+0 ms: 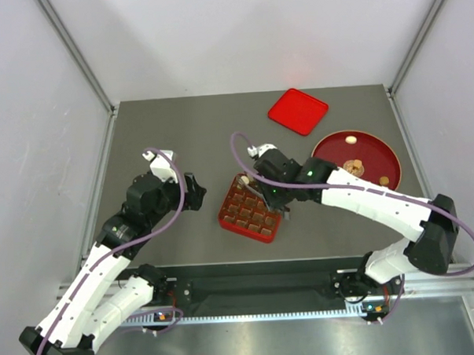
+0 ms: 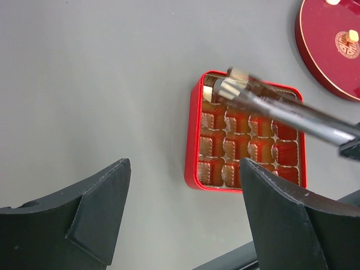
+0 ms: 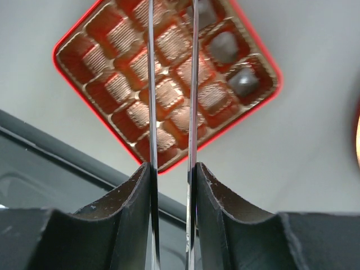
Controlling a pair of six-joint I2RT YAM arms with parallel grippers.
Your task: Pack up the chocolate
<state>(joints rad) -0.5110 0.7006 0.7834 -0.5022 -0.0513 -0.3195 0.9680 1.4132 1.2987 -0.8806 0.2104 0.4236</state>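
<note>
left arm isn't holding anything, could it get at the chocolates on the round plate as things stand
Probably not. The round plate with the chocolates lies far right, and the right arm, holding tweezers over the tray, stretches across between it and the open left tool.

We're looking into a lab robot cell here: plain white panels (image 1: pixel 215 37) box in a dark grey worktop (image 1: pixel 164 133), aluminium posts (image 1: pixel 74 55) climb the corners, and a white left arm (image 1: pixel 88 278) and right arm (image 1: pixel 372 199) sit bolted to a metal rail (image 1: pixel 257 287) at the near edge.
</note>
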